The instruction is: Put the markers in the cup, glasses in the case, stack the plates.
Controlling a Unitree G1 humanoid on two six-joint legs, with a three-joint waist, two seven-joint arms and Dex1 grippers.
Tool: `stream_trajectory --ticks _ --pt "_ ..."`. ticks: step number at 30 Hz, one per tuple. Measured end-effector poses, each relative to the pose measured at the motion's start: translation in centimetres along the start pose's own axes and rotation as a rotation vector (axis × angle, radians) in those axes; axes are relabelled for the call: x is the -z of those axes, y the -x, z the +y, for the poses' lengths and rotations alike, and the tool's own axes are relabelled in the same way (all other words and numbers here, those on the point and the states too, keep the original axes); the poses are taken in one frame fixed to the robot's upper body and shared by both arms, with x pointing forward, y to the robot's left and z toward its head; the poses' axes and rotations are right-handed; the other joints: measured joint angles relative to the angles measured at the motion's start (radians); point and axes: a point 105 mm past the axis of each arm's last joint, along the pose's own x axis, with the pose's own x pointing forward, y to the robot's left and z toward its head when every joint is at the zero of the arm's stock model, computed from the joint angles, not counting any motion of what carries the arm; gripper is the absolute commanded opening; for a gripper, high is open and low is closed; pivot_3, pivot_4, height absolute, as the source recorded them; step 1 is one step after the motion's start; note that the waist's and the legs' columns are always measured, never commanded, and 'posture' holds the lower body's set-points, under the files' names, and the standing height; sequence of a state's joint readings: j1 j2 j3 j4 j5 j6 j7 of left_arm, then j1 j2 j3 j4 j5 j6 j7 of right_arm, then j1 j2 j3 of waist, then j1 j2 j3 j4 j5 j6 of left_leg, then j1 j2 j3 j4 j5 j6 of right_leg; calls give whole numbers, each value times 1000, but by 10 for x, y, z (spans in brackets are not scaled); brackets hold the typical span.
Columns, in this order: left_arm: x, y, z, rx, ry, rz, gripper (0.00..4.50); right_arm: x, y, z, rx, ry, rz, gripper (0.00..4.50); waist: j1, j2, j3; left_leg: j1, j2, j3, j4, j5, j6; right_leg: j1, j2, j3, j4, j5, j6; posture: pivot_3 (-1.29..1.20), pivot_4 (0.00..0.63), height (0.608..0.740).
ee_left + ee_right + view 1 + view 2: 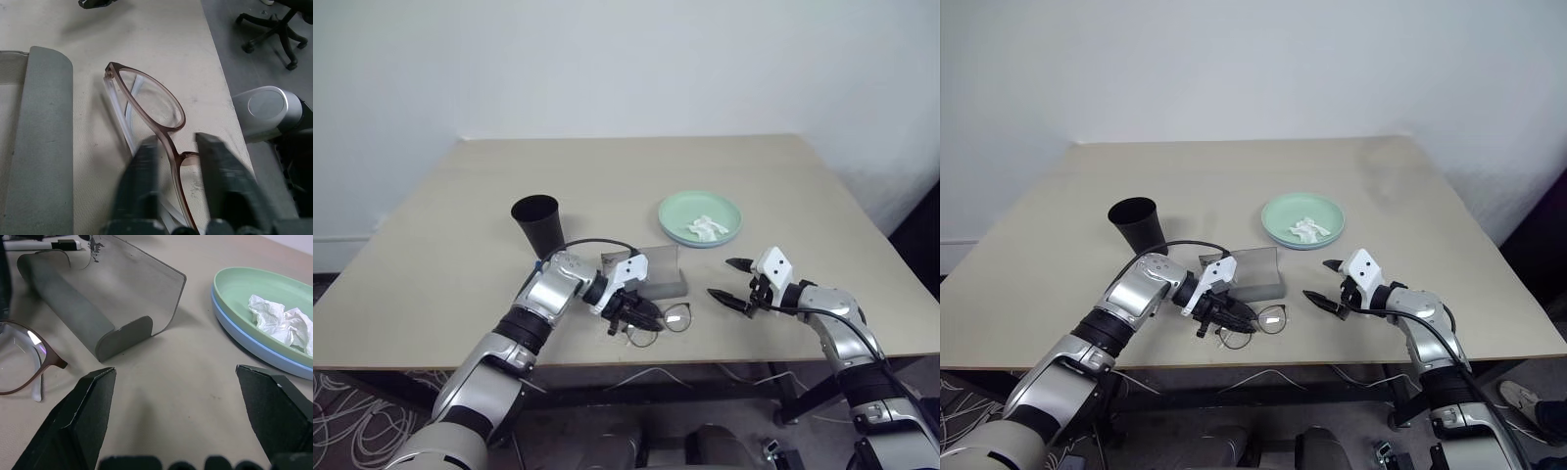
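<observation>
Left gripper [641, 315] sits low centre of the head view, its two black fingers [142, 176] drawn narrow on either side of the bridge of the glasses [146, 110]; whether they pinch the frame yet cannot be told. Glasses lie flat on the bench [636, 176], near its front edge, just in front of the case [658, 269]. Case is grey, lid standing open, at centre of frame. Left of the case a marker [39, 244] lies on the bench. Cup [537, 224] stands upright to the left of the case, apart from it. Plates [700, 217] are stacked to the upper right of the case, mint green on light blue, with a crumpled tissue [281, 323] in the top one. Right gripper [732, 281] hovers at lower right, fingers spread wide, holding nothing.
</observation>
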State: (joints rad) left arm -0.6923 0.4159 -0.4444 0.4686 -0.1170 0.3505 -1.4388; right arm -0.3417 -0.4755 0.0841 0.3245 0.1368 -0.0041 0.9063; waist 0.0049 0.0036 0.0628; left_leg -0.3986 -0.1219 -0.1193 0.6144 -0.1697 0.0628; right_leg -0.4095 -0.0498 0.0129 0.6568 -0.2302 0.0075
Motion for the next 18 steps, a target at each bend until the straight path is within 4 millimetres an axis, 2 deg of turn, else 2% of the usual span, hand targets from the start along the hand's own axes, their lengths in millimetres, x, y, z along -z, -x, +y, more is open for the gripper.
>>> stream_trajectory --ticks 1,14,18 --pt "-2 0 -1 10 -4 -12 26 0 0 0 2 0 0 4258 0 0 0 0 0 0 0 0 0 0 0 0 0 0 0 0 0 736" --pt "-7 0 -2 14 -9 -28 26 -1 -3 -1 11 -2 -5 4258 0 0 0 1 0 0 1 0 0 2 0 0 1 0 -1 0 0 736" --pt "-18 12 0 -20 -11 -88 26 -2 -4 -6 32 4 -7 4258 0 0 0 1 0 0 1 0 0 1 0 0 1 0 0 0 0 736"
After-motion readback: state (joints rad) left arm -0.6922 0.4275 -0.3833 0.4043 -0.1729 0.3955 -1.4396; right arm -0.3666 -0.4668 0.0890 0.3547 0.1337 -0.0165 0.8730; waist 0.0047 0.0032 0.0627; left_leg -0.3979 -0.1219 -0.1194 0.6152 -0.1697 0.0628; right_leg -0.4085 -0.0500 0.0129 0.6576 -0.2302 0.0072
